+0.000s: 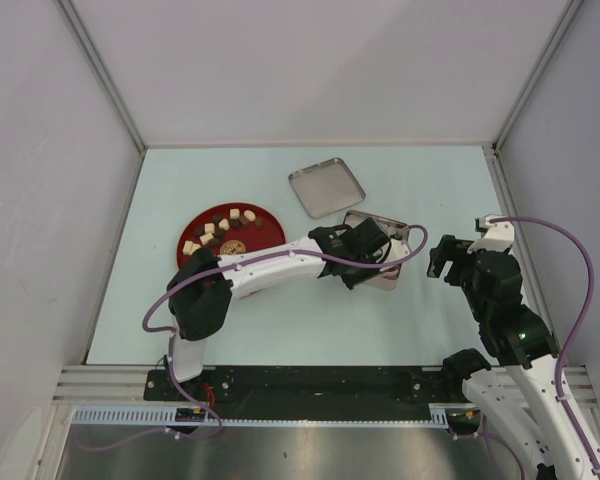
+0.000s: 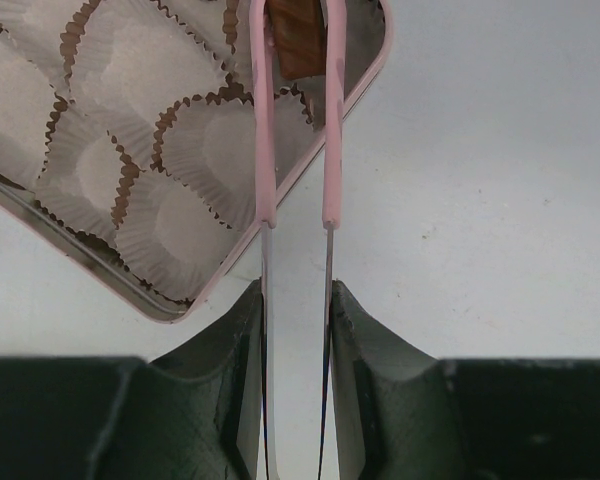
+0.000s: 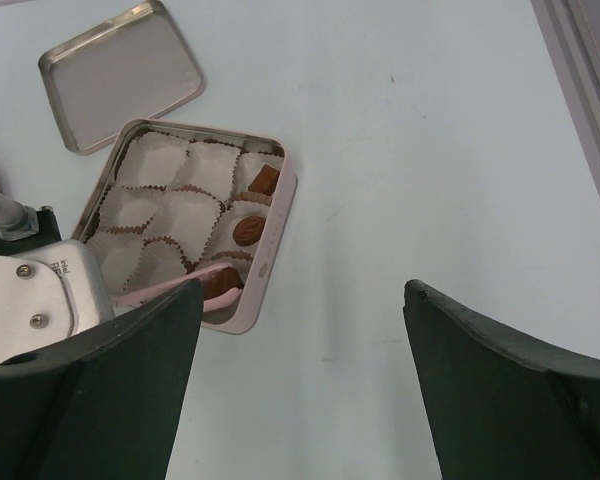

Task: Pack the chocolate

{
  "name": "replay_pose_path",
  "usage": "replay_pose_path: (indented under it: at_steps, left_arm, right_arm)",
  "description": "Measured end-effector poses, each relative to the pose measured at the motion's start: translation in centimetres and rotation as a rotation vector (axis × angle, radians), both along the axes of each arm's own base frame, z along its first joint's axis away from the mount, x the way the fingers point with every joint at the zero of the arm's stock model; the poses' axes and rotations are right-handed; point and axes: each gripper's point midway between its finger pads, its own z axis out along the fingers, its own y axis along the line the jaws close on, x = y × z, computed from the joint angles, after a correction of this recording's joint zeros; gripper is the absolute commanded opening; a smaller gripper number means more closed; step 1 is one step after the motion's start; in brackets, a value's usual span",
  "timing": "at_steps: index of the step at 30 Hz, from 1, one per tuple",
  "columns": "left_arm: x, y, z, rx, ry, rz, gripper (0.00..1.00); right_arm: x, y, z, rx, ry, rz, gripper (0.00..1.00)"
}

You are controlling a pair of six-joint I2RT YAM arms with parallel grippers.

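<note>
My left gripper (image 2: 296, 300) holds pink-tipped tweezers (image 2: 265, 150). The tweezers are open around a dark brown chocolate (image 2: 300, 45) in the near-right corner cup of the square metal tin (image 2: 310, 160). In the right wrist view that piece (image 3: 218, 283) sits low in the tin (image 3: 270, 255), beside two brown pieces (image 3: 248, 231) lying in cups along the same side. More dark and cream-white chocolate pieces (image 1: 220, 232) lie on the red plate (image 1: 265, 222). My right gripper (image 1: 448, 258) is open and empty, right of the tin.
The tin's lid (image 1: 326, 187) lies flat behind the tin. Several crinkled white paper cups (image 2: 130, 70) in the tin hold nothing. The left arm (image 1: 270, 265) stretches across the table from the plate side to the tin.
</note>
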Motion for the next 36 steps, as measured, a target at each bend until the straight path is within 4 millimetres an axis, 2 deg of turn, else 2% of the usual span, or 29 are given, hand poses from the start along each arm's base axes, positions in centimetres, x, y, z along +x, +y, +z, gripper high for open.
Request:
replay_pose_path:
  at_steps: [17,22,27,30,36]
  left_arm:
    - [0.4,0.0,0.2,-0.006,-0.02,0.022,0.34]
    - [0.4,0.9,1.9,-0.052,-0.05,0.069,0.34]
    - [0.6,3.5,4.8,-0.12,-0.084,0.152,0.34]
    - [1.2,5.9,6.3,-0.157,-0.109,0.233,0.34]
    - [2.5,12.8,7.1,-0.189,-0.133,0.477,0.34]
  right_arm:
    - [0.0,0.0,0.0,0.0,0.0,0.0,0.86]
    - [0.0,0.0,0.0,-0.001,0.0,-0.001,0.86]
    - [0.0,-0.2,0.0,-0.003,-0.002,-0.009,0.86]
    - [0.0,-0.4,0.1,-0.005,-0.008,-0.02,0.86]
    - [0.0,-0.7,0.1,-0.007,-0.006,-0.035,0.86]
